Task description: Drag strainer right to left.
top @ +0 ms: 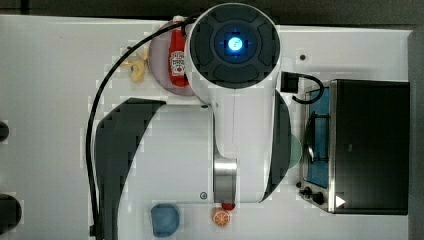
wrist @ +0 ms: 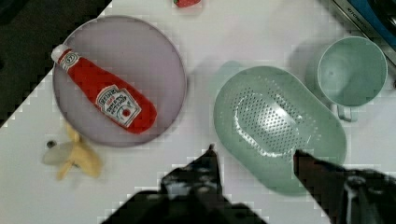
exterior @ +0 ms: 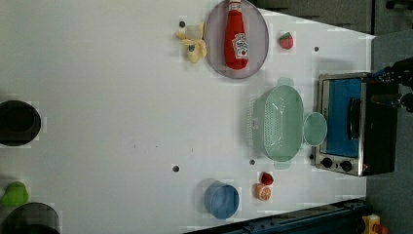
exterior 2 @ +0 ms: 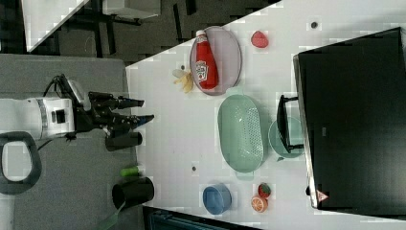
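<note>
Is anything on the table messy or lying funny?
One thing: the ketchup bottle lies flat on its side across the plate instead of standing up. Nothing has spilled. The strainer sits level, open side up, next to the mug, and the gripper hangs open above it.

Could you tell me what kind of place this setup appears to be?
Probably a lab mock-up of a kitchen: a white table holds a toaster oven, a strainer and toy food like a ketchup bottle.
</note>
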You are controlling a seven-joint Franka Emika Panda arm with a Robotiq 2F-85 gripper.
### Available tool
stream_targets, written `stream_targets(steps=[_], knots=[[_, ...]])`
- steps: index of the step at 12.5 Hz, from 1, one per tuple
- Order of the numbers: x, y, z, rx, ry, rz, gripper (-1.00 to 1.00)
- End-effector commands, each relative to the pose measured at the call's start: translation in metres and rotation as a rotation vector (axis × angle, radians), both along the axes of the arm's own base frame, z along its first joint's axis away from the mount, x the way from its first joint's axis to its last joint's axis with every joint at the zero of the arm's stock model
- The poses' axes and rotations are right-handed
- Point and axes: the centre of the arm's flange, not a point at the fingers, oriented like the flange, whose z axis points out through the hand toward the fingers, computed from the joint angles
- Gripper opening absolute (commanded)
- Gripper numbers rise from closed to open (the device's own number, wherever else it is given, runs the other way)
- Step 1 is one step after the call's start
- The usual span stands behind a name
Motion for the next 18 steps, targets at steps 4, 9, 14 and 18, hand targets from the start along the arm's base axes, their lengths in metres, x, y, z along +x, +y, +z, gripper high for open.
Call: stream_targets(steps=[4,9,14,18], knots=[[-0.141,-0.048,0.091,0.018,0.024,-0.046,1.00],[-0.114,-0.045,-0.001,0.020,0.105,-0.049,1.00],[-0.091,-0.043,-0.120,0.004,0.038,-0.263,1.00],[-0.084,-0.035,-0.207,-0.007,0.012,-0.478,1.00]])
